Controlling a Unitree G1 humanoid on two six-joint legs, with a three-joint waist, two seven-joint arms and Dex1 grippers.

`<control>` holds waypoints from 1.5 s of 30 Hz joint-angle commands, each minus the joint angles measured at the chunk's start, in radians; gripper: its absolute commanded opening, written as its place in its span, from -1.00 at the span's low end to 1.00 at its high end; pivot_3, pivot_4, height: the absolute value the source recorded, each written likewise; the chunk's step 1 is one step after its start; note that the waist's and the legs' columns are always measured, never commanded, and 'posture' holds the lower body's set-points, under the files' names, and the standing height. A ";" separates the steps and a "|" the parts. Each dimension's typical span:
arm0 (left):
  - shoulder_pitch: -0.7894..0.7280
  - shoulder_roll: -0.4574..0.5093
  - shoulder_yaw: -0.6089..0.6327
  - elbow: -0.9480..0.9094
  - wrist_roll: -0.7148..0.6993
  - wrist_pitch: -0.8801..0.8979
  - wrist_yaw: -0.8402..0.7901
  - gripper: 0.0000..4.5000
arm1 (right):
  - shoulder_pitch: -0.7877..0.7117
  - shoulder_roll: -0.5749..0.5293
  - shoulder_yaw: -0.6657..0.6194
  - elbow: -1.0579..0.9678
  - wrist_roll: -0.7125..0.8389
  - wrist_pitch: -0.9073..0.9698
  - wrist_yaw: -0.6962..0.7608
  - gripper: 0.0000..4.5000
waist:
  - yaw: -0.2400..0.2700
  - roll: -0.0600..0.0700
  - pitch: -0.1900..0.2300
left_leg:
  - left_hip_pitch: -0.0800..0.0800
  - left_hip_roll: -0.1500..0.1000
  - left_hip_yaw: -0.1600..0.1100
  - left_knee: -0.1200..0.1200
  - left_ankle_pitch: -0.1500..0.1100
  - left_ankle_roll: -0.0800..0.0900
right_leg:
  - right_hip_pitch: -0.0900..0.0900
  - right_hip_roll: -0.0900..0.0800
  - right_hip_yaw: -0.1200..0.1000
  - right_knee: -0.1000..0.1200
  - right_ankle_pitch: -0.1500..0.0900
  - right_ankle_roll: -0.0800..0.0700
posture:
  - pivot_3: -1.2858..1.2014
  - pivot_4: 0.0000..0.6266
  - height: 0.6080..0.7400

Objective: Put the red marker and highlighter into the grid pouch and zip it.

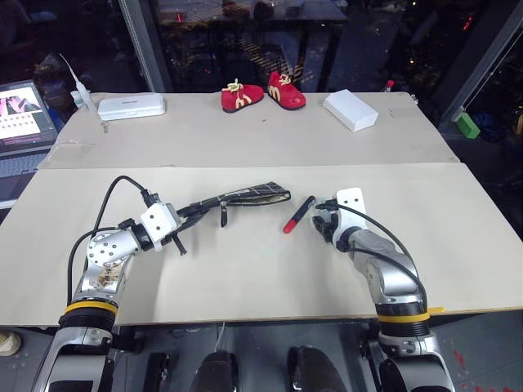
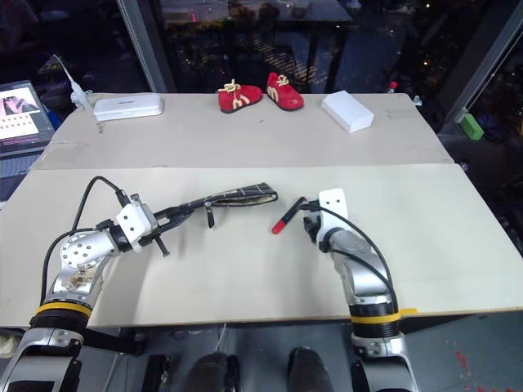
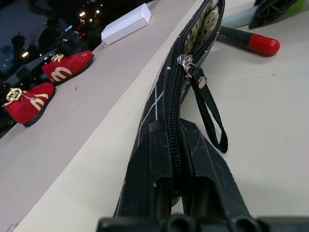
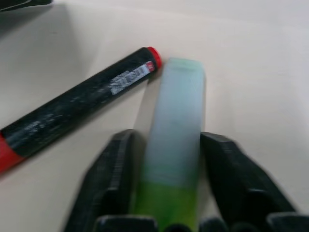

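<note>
We can read no words anywhere. The marker carries a white printed label, too small for us to read. The red shoes each show a yellow M-shaped mark.

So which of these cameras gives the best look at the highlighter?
The right wrist view: the highlighter lies large between the right gripper's fingers, pale body and green end plain. The left wrist view catches a pale-green strip beside the red marker. In the eye views that gripper covers it.

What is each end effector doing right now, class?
Left end effector: shut on the black grid-lined fabric pouch.
Right end effector: closing around the pale green-ended highlighter, grip unclear.
</note>
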 commanded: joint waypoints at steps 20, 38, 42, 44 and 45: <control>-0.044 0.010 0.013 -0.005 -0.011 -0.009 -0.010 -1.00 | -0.050 -0.076 -0.047 -0.109 0.053 -0.073 0.080 -0.52 | -0.002 0.000 0.000 | 0.000 0.000 -0.001 0.000 0.000 0.000 | 0.000 0.000 0.000 0.000 0.000 0.000 | 0.03 -0.52 1.00; -0.043 0.014 0.013 -0.007 -0.012 -0.008 -0.018 -1.00 | -0.070 -0.532 0.181 -0.285 0.087 -0.298 0.645 -0.52 | 0.002 0.000 0.000 | 0.002 -0.001 -0.002 0.000 -0.001 0.002 | 0.003 0.000 0.000 -0.002 0.000 0.001 | 0.03 -0.52 1.00; -0.035 0.013 0.011 -0.016 -0.012 -0.009 -0.019 -1.00 | -0.105 -0.502 0.228 -0.219 0.038 -0.300 0.621 -0.52 | 0.003 0.000 0.001 | 0.002 -0.001 0.000 0.000 -0.001 0.002 | 0.003 0.000 0.000 -0.002 0.000 0.001 | 0.03 -0.52 1.00; -0.032 0.013 0.010 -0.019 -0.012 -0.010 -0.020 -1.00 | -0.119 -0.489 0.237 -0.204 0.032 -0.291 0.618 -0.52 | 0.004 0.000 0.000 | 0.002 -0.001 0.001 0.000 -0.001 0.002 | 0.003 0.000 -0.001 -0.002 0.000 0.001 | 0.03 -0.52 1.00; -0.033 0.012 0.009 -0.018 -0.011 -0.010 -0.020 -1.00 | -0.125 -0.486 0.240 -0.195 0.027 -0.292 0.618 -0.52 | 0.005 0.000 0.000 | 0.002 -0.001 0.001 0.000 -0.001 0.002 | 0.003 0.000 -0.001 -0.002 0.000 0.001 | 0.03 -0.52 1.00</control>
